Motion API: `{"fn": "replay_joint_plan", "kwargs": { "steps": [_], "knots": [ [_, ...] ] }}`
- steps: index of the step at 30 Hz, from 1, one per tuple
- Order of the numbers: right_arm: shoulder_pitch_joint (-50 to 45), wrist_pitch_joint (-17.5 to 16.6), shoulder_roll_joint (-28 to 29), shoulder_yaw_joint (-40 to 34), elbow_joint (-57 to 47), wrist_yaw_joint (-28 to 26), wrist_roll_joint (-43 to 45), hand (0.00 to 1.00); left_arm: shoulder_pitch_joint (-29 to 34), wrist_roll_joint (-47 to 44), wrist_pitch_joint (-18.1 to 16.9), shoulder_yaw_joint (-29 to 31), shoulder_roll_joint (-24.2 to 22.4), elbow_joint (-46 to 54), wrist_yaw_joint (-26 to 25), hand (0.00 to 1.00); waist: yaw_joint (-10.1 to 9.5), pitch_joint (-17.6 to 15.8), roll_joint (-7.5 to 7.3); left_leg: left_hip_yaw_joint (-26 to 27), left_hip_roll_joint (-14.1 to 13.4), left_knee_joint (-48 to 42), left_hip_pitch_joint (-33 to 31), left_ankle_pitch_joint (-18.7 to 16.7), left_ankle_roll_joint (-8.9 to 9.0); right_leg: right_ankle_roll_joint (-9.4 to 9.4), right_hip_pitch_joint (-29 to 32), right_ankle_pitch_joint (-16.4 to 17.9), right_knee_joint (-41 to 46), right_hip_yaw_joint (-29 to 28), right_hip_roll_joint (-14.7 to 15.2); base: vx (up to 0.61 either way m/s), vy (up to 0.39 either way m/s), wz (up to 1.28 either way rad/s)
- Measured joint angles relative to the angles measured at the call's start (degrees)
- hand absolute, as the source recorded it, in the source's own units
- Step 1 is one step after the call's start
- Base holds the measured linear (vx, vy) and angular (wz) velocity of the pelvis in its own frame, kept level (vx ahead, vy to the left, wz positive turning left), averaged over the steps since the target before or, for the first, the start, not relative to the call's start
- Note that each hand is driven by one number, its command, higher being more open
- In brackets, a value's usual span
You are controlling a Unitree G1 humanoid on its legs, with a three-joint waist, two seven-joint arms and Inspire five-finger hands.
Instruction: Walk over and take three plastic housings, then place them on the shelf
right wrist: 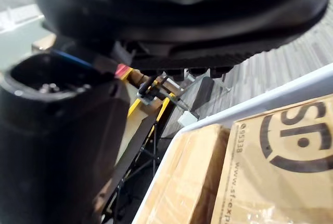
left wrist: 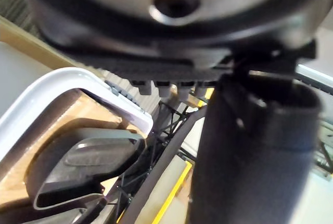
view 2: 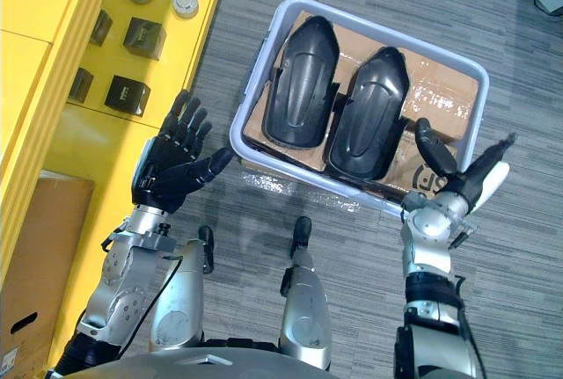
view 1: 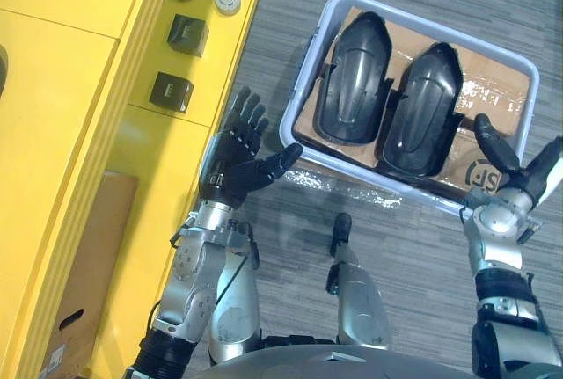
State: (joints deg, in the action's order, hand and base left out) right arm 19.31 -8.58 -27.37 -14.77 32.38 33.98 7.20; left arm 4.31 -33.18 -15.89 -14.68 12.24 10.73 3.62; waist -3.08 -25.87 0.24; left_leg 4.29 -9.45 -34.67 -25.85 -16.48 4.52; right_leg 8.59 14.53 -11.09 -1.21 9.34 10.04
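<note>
— Where are the housings?
— Two glossy black plastic housings [view 1: 354, 80] [view 1: 422, 111] lie side by side in the pale grey plastic crate [view 1: 293, 111], on its brown cardboard lining [view 1: 493, 80]; the crate sits on a cardboard box on the grey carpet floor [view 1: 422, 243], beside the yellow shelf [view 1: 79, 89].
— And the hands?
— The left hand [view 1: 233, 168] is spread wide and holds nothing, thumb tip at the crate's near corner; the right hand [view 1: 521, 184] is spread too, thumb over the rim at the other near corner.

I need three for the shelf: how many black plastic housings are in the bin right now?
2. The left housing and the right housing lie side by side on cardboard in the white bin. A third may be hidden under them.
</note>
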Motion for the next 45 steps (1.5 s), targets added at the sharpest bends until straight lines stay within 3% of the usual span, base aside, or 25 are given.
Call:
{"fn": "replay_joint_plan", "kwargs": {
  "steps": [9,12,15,20,21,31,38,45],
  "knots": [
    [11.1,0.7,-7.8,5.5,12.3,-4.0,0.0,1.00,-2.2,0.1,0.0,-0.2,-0.2,-4.8,0.3,1.00,-0.94,-1.4,1.91,-1.8,0.4,-0.3,-2.3,0.2,-0.28,0.07,1.0,-0.1,0.0,1.5,0.0,-0.04,-0.020,0.08],
    [14.9,3.5,-10.7,7.9,15.4,-7.0,0.2,1.00,-2.8,0.0,0.0,-0.2,-0.3,-4.8,0.3,1.00,-1.49,-1.9,2.86,-2.5,1.0,-0.1,-3.1,0.8,-0.64,0.08,1.5,-0.2,0.0,2.2,0.4,-0.04,-0.020,0.12],
    [17.9,5.6,-11.1,10.3,19.0,-9.8,1.6,1.00,-3.0,0.0,-0.1,-0.2,-0.3,-5.7,0.3,1.00,-1.79,-2.0,3.07,-3.1,1.1,0.0,-3.4,1.0,-0.64,0.04,1.4,-0.2,0.0,2.9,0.4,-0.04,-0.021,0.10],
    [19.5,5.8,-11.8,11.0,24.1,-11.6,2.4,1.00,-4.4,0.0,-0.1,-0.7,-0.9,-8.2,0.1,1.00,-2.89,-2.1,3.31,-3.6,1.8,0.3,-3.7,1.5,-0.88,0.00,1.4,-0.3,0.2,3.4,0.9,-0.05,-0.010,0.09],
    [20.0,5.9,-12.7,11.0,25.0,-13.2,2.6,0.00,-4.3,0.0,-0.1,-0.7,-1.1,-8.3,0.0,1.00,-3.02,-2.1,3.36,-3.8,2.0,0.7,-3.9,1.7,-0.95,-0.18,1.6,-0.5,0.2,3.7,1.0,-0.06,-0.004,0.10],
    [21.5,12.6,-20.1,13.3,25.3,-21.6,-2.5,0.00,-4.6,0.0,-0.2,-0.6,-1.0,-8.8,-0.5,1.00,-2.66,-2.1,3.35,-4.6,1.8,1.9,-5.1,3.6,-0.23,-0.48,2.6,-0.7,0.3,4.6,0.6,-0.09,-0.023,0.04],
    [22.0,16.7,-18.1,14.8,25.4,-22.1,-6.4,0.00,-4.7,0.2,-0.2,-0.9,-0.9,-8.7,-0.6,1.00,-2.76,-2.1,3.13,-4.5,0.7,5.9,-0.9,5.6,1.16,-1.75,0.5,-0.3,0.2,4.6,-0.5,-0.05,-0.069,-0.02],
    [17.3,16.8,-13.8,8.6,21.7,-22.4,-4.4,0.00,-3.4,4.2,0.5,0.1,0.1,-6.4,-2.4,1.00,-2.85,-1.8,2.07,-4.2,-0.3,9.3,3.6,6.9,2.10,-2.87,-2.1,0.5,0.2,4.6,-1.5,-0.01,-0.045,-0.01]
  ]
}}
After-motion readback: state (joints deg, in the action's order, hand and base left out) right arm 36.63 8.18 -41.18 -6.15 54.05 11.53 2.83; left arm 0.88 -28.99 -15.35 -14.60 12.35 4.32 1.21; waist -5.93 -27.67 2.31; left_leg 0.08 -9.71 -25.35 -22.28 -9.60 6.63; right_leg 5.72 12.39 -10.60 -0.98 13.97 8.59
